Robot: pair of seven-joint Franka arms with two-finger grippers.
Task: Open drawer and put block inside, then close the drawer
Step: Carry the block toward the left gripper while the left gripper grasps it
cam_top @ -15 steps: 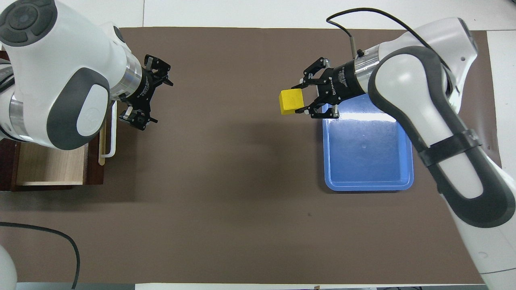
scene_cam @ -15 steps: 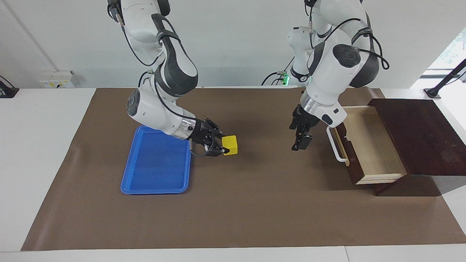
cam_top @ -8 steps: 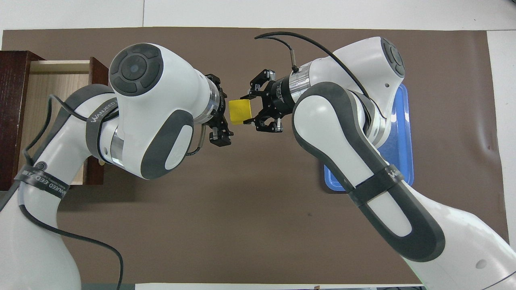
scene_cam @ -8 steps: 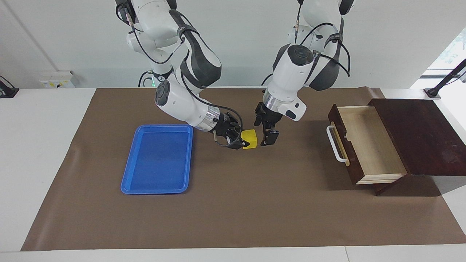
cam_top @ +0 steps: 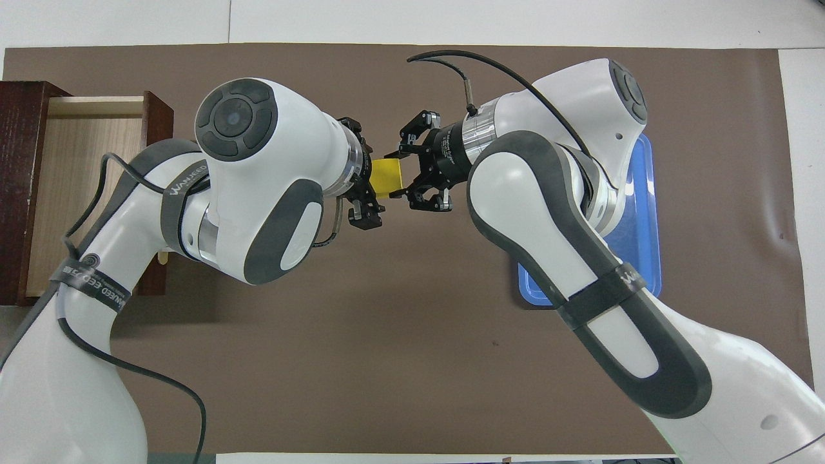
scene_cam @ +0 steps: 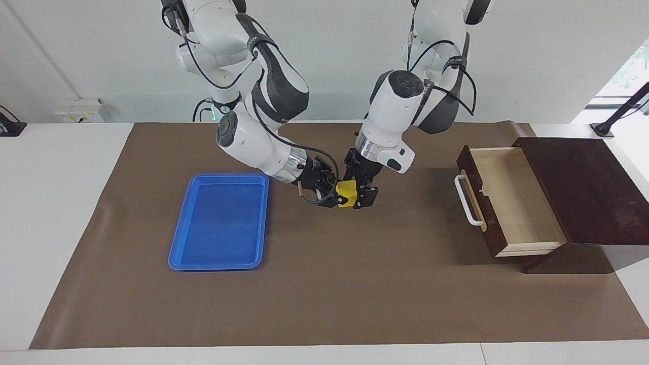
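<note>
The yellow block (scene_cam: 346, 190) hangs above the brown mat, between the blue tray and the drawer; it also shows in the overhead view (cam_top: 387, 177). My right gripper (scene_cam: 334, 195) is shut on it from the tray's side (cam_top: 396, 175). My left gripper (scene_cam: 356, 192) is open, its fingers straddling the block from the drawer's side (cam_top: 370, 175). The drawer (scene_cam: 512, 203) of the dark wooden box (scene_cam: 583, 187) stands pulled out, its pale inside bare (cam_top: 84, 180), its white bar handle (scene_cam: 464, 200) facing the mat's middle.
A blue plastic tray (scene_cam: 175, 243) lies on the mat toward the right arm's end, partly covered by the right arm in the overhead view (cam_top: 650, 193). The brown mat (scene_cam: 324, 294) covers most of the table.
The right gripper carried the block from beside the tray to the mat's middle. The left gripper left the drawer handle, came to the block and now straddles it.
</note>
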